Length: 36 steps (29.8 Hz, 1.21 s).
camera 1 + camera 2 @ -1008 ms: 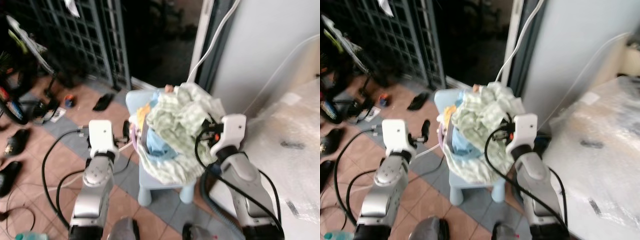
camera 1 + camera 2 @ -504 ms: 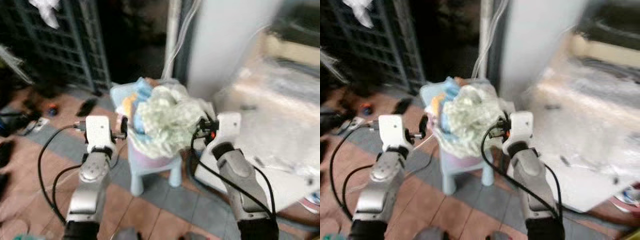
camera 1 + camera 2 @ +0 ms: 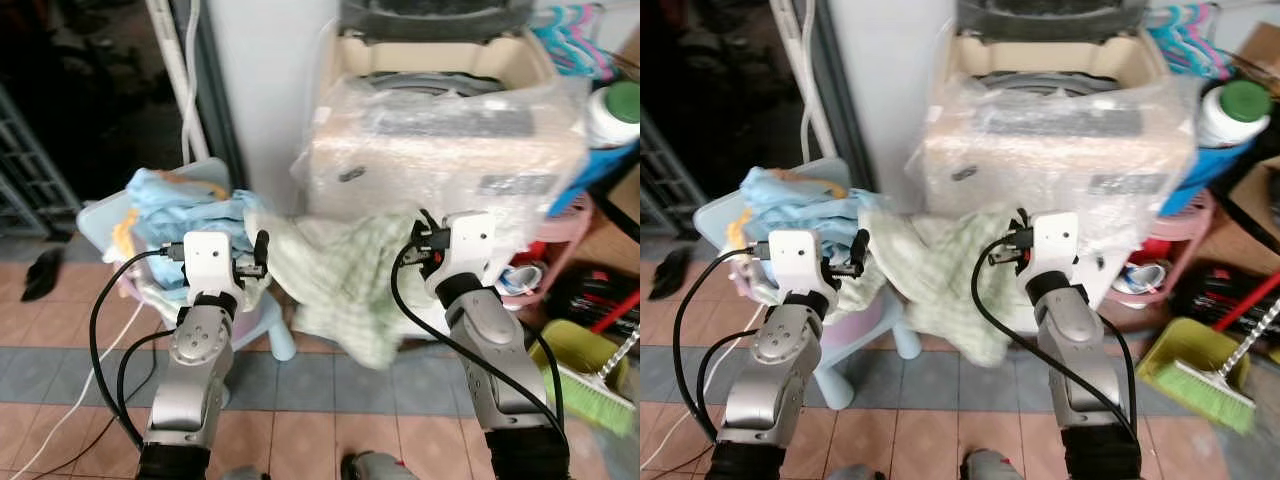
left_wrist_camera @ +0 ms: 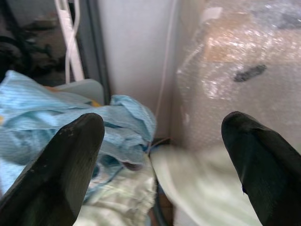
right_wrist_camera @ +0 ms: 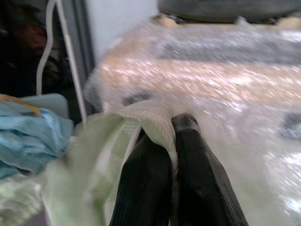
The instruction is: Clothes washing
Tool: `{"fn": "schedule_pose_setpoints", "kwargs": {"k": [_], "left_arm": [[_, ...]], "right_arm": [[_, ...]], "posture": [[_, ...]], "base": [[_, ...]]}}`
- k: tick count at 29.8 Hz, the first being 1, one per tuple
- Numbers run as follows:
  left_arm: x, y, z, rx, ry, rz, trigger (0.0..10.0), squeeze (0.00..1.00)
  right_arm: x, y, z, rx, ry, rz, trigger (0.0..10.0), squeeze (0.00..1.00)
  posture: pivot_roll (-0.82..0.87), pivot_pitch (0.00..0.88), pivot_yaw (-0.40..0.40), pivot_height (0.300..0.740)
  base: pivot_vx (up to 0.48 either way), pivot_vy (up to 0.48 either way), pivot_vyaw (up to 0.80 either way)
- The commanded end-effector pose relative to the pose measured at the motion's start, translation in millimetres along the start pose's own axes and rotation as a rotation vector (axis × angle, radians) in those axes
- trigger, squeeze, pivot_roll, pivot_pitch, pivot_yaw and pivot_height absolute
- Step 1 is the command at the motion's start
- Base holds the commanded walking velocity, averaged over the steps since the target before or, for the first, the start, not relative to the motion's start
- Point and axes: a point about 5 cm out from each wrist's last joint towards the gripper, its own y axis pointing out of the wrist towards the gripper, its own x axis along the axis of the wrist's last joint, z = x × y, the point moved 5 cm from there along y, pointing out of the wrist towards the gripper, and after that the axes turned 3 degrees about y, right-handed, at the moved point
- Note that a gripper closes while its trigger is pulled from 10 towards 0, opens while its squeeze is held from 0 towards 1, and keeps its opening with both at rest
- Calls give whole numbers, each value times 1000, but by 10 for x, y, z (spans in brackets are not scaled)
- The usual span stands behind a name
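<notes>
Pale green checked cloth (image 3: 345, 285) hangs crumpled, clamped in right claw (image 5: 171, 125); left claw (image 4: 160, 141) apart.

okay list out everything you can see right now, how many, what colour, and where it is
Pale green checked cloth: one, green and white, hanging between the grippers in front of the washer.
Top-loading washing machine wrapped in clear plastic: one, cream, straight ahead.
Small light blue plastic stool: one, left of the washer.
Light blue clothes: a heap, piled on the stool.
White bottle with green cap: one, right of the washer.
Green broom: one, on the floor at right.
Black sandal: one, on the tiles at far left.
Left gripper: black fingers open, near the heap.
Right gripper: black fingers shut on the checked cloth's edge.
</notes>
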Motion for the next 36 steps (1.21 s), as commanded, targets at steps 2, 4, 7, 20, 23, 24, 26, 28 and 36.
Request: {"fn": "schedule_pose_setpoints", "kwargs": {"k": [2, 4, 7, 20, 23, 24, 26, 28, 36], "left_arm": [[-15, -3, 43, 6, 6, 12, 10000, 0], [-21, -5, 42, 6, 3, 14, 10000, 0], [-46, -7, 60, 12, 4, 24, 10000, 0], [-27, 31, 86, 5, 11, 19, 10000, 0], [-26, 34, 81, 4, 10, 18, 10000, 0], [-26, 35, 80, 4, 10, 18, 10000, 0], [-24, 39, 80, 4, 9, 18, 10000, 0], [-23, 40, 84, 7, 9, 17, 10000, 0], [-61, 10, 121, 17, 23, 26, 10000, 0]], "right_arm": [[44, 16, 28, 8, -3, -17, 10000, 0], [20, 20, 27, 6, 1, -9, 10000, 0], [20, 27, 46, 8, 4, -10, 10000, 0], [37, 69, 26, -4, 11, -23, 10000, 0], [24, 65, 14, -8, 12, -21, 10000, 0], [22, 64, 15, -8, 12, -20, 10000, 0], [13, 61, 25, -5, 12, -18, 10000, 0], [6, 57, 41, -2, 13, -17, 10000, 0], [-3, 52, 27, -14, 18, -23, 10000, 0]], "posture": [[-14, 13, 33, 740], [-13, 12, 30, 740], [-12, 12, 28, 740], [-20, 16, 46, 740], [-22, 15, 47, 740], [-22, 15, 47, 740], [-21, 13, 48, 740], [-21, 13, 48, 740], [-21, 0, 63, 740]], "base": [[0, 0, -800], [0, 0, -800], [0, 0, -800], [0, -253, -203], [0, -352, 0], [0, -356, 0], [0, -352, 0], [0, -381, 0], [0, -348, 0]]}}
